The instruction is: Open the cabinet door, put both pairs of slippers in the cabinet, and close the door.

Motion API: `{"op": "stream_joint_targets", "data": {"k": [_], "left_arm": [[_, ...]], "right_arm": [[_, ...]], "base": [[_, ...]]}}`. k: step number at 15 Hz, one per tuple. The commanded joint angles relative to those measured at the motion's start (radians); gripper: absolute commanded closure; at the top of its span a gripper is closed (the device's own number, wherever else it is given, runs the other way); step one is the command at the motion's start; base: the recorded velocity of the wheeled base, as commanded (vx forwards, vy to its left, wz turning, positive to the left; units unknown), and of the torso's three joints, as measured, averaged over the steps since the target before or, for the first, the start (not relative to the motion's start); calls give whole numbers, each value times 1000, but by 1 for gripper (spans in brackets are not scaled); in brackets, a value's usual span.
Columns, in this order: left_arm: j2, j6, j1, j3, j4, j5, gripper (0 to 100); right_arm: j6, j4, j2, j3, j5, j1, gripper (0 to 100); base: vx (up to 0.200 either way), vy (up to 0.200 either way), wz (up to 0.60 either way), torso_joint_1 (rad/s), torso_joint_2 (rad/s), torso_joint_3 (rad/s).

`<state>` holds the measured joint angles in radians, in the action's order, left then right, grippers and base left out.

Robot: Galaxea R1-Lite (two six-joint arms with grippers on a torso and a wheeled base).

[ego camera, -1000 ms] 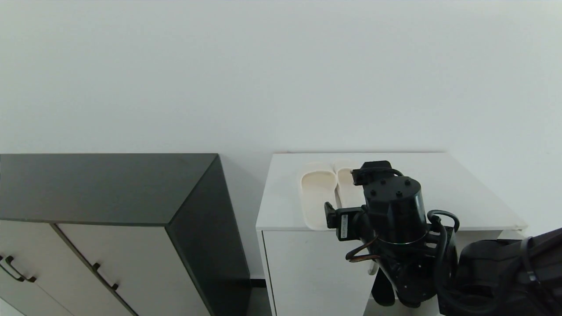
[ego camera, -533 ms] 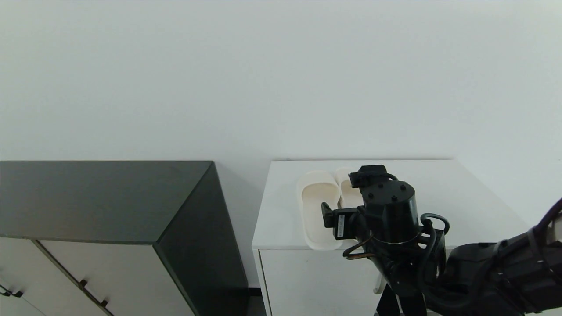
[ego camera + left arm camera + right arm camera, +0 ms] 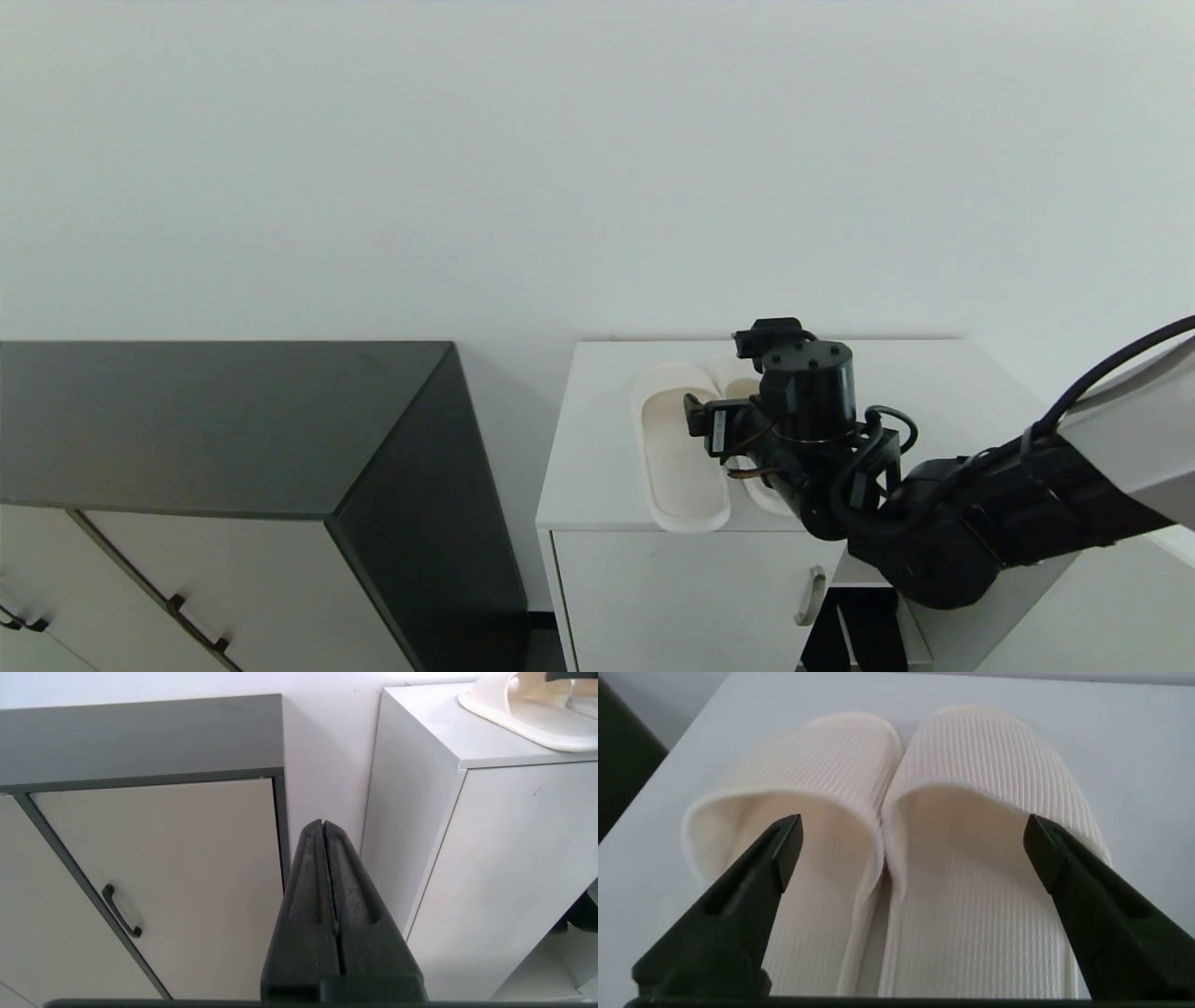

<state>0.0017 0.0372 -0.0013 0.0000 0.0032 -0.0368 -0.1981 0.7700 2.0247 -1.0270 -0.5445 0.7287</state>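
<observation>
Now the right gripper [image 3: 912, 831] has advanced over the white cabinet's surface [image 3: 597, 439], its fingers spread wide above the cream slippers [image 3: 971, 784] lying side by side there. A grasp looks near. The left gripper [image 3: 323, 859] has its fingers pressed together.

White cabinet [image 3: 597, 457] top: cream slippers [image 3: 677, 457] side by side.

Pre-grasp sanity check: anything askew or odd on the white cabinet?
Only this: the slippers lie side by side on the white cabinet, with a heel poking just past its front edge. Nothing looks spilled or damaged. The right tool is open above the pair.
</observation>
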Motion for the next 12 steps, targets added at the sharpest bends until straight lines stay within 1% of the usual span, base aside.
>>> {"op": "stream_joint_targets", "data": {"k": [1,6,7,12], "left_arm": [[1,0,0,0,0,0,100],[1,0,1,0,0,0,100],[1,0,0,0,0,0,100],[1,0,0,0,0,0,100]], "right_arm": [[2,-1,69,-50,3,-15,0],[20,0,100,-88,3,-17,0],[25,0,100,-91,3,-17,100],[42,2,100,-96,-5,-9,100]], "base": [[0,0,0,0,0,0],[0,0,0,0,0,0],[0,0,0,0,0,0],[0,0,0,0,0,0]]}}
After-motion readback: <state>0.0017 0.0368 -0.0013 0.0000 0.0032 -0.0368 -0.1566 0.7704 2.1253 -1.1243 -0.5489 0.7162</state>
